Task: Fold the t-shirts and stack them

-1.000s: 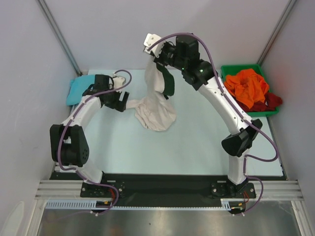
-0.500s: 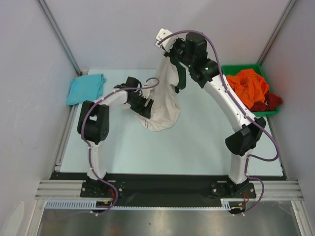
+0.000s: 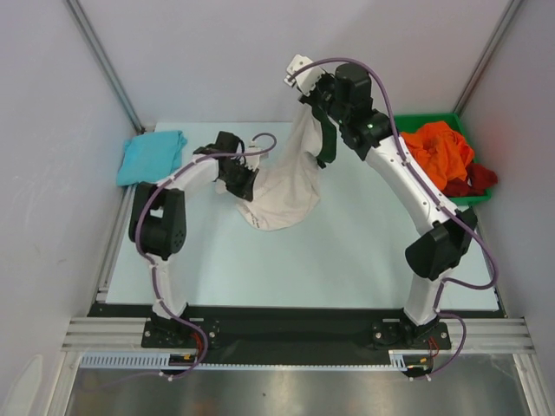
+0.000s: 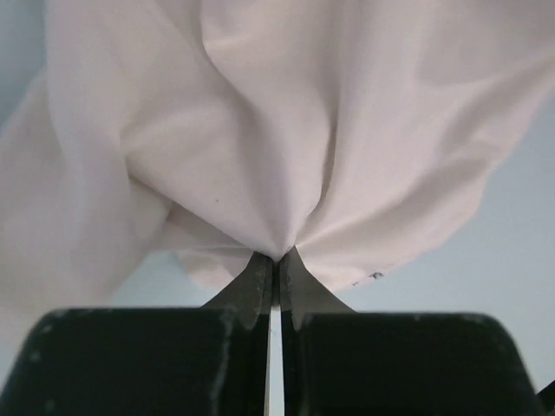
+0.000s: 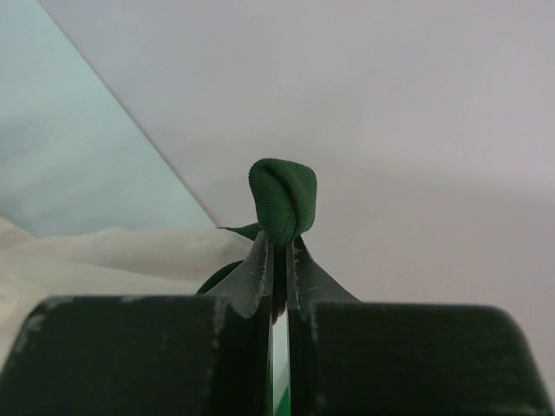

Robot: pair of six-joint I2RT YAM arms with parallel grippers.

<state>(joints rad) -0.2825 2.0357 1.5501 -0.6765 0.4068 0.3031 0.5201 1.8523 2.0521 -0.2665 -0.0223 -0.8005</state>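
Left jaws, wide a second ago, now pinch the hanging cream t-shirt (image 3: 282,191); right jaws grip its dark green sleeve (image 5: 282,198) aloft, a two-point hold, likely ready for spreading.

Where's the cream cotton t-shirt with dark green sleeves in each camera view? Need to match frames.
Top external: cream t-shirt hangs centre, strung between both grippers.
Left wrist: shirt fills the upper frame, pinched by left gripper.
Right wrist: cream cloth lower left; green edge bunched in right gripper.
Shared landmark: pale teal tabletop, in all three.
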